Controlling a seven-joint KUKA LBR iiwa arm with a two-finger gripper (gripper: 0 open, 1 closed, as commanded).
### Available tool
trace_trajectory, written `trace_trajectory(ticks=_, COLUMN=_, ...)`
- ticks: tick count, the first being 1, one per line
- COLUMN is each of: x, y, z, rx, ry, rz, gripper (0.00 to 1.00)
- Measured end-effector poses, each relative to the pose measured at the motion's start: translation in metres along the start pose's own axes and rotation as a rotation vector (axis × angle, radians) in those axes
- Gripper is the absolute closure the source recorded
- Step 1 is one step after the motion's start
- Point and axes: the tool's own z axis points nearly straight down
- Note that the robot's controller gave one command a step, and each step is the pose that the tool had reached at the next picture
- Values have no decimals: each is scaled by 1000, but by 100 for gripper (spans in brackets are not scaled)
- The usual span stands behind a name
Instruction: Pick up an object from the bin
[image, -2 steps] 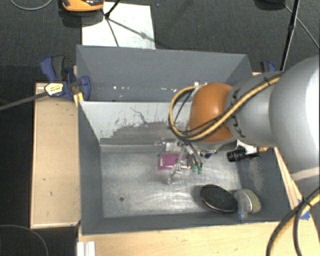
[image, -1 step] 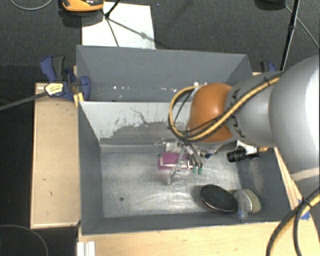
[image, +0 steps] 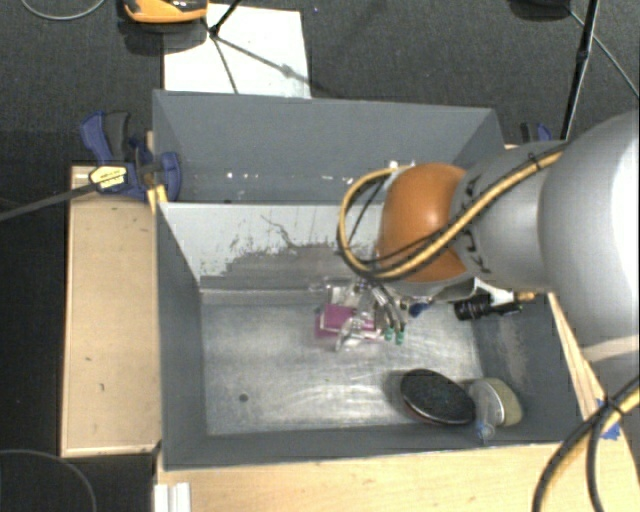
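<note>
On the scuffed grey metal bin (image: 250, 380) we are seeing 1 small magenta block (image: 333, 320), boxy and matte, lying mid-floor just beside the gripper (image: 362, 322). Whether the gripper is parted or clamped, we cannot tell. We are judging a centred, level squeeze best. Rightward, 1 grainy black disc (image: 437, 397) is lying flat.

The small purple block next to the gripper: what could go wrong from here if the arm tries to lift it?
1. The small purple block lies at the side of the gripper, not clearly centred in it, so it may slip or get pushed away.
2. Both are close to the sloped back wall of the grey metal bin; the gripper might scrape it.
3. The flat black round disc lies nearby at the front right and could be knocked on withdrawal.
</note>
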Motion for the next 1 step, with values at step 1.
trace_trajectory(ticks=1, x=-3, y=1, z=-84, rx=1, ry=1, rz=-2, gripper=100)
